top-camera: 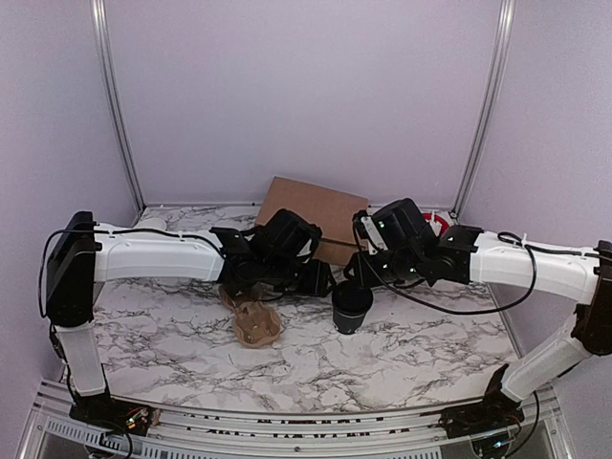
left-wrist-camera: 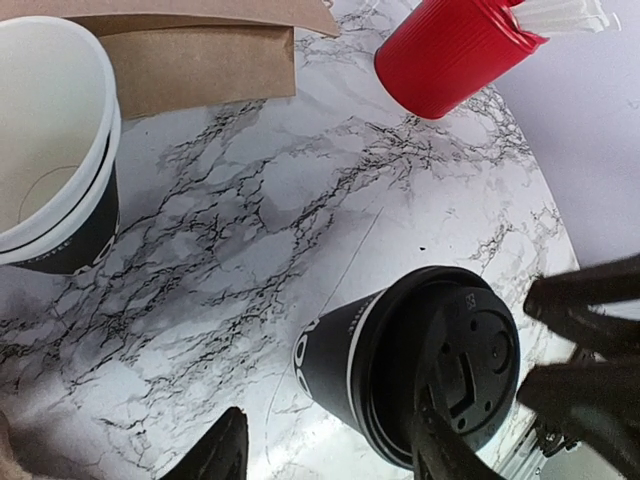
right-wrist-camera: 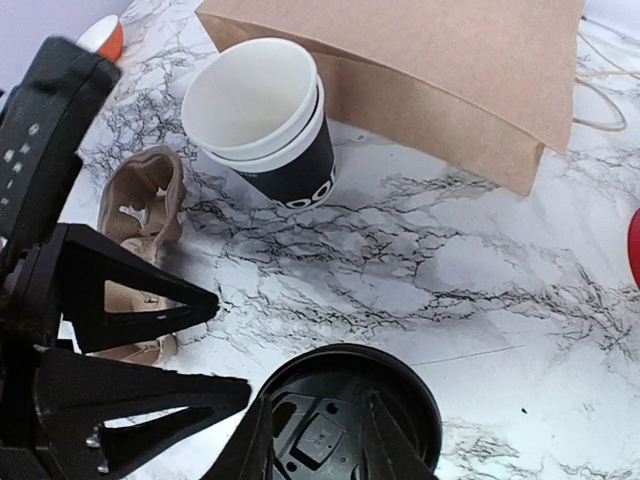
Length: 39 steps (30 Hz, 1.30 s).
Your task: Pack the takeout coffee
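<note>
The right end effector point(right-wrist-camera: 320, 445) is hovering over the coffee point(top-camera: 351, 308), fingers slightly parted above its lid point(right-wrist-camera: 320, 400) and pinching nothing (contact unclear). The left end effector point(left-wrist-camera: 330, 452) is standing part open, one finger at the lid's rim. The marbled worktop point(top-camera: 411, 354) is lying between lilac walls point(top-camera: 306, 96). The coffee is standing mid-worktop before the bag point(top-camera: 316, 210), lid up, axis vertical.

Soft even light, faint shadows, slight blur
</note>
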Each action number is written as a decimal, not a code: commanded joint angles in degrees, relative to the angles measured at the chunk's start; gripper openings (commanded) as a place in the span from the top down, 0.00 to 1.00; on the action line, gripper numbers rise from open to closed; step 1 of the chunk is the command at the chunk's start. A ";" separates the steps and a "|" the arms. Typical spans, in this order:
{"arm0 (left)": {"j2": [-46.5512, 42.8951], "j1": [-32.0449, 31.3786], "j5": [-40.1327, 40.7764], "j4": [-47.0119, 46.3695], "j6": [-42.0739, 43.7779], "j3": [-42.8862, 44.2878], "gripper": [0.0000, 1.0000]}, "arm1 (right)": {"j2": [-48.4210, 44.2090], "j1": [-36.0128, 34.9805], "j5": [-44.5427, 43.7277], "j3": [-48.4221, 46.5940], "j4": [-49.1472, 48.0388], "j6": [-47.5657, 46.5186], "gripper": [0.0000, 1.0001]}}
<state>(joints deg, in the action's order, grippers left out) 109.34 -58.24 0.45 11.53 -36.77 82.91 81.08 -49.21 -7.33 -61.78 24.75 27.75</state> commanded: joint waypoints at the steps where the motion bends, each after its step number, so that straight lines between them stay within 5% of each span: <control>1: -4.62 -0.80 -0.53 1.35 0.50 -2.39 0.43 | -3.18 4.89 4.15 1.05 -0.03 -2.33 0.71; 21: -0.57 -5.88 -5.25 0.78 2.10 -2.19 0.42 | -3.11 10.98 7.95 9.26 -2.23 -2.42 0.74; 39: 1.13 -1.39 -3.78 1.07 2.29 -1.11 0.42 | -6.15 8.31 8.00 11.15 -0.12 -0.58 0.75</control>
<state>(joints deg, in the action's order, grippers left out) 109.62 -61.14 -3.99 11.92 -35.35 80.01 76.64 -39.51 0.97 -50.63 23.20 25.87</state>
